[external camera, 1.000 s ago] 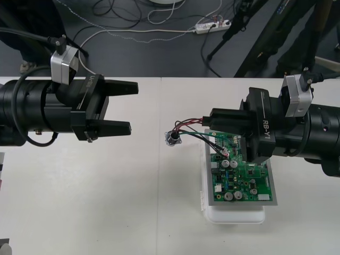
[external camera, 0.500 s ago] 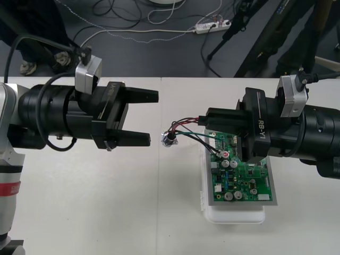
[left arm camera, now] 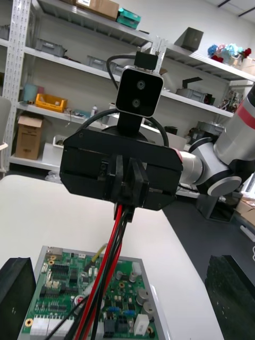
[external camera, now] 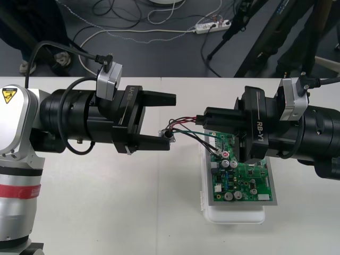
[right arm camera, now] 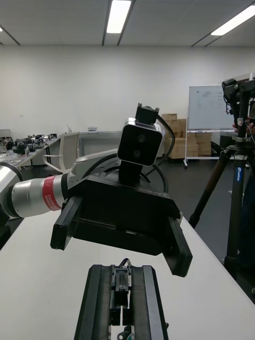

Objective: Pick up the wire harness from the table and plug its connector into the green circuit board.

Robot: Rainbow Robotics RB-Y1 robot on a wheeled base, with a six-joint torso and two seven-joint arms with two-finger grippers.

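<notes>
Harness (external camera: 183, 127) runs leftward from the right gripper (external camera: 201, 121), pinching its black connector, to its socket (external camera: 169, 136) between the left gripper's (external camera: 171, 121) spread fingers.

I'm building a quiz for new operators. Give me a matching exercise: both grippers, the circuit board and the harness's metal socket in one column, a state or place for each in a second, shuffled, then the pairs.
1. left gripper
2. right gripper
3. green circuit board
4. metal socket

A. on a white base
B. shut on the harness's black connector
C. open
D. at the wires' free end, between the left gripper's fingers as the front view shows it

Pairs: 1-C, 2-B, 3-A, 4-D.
</notes>
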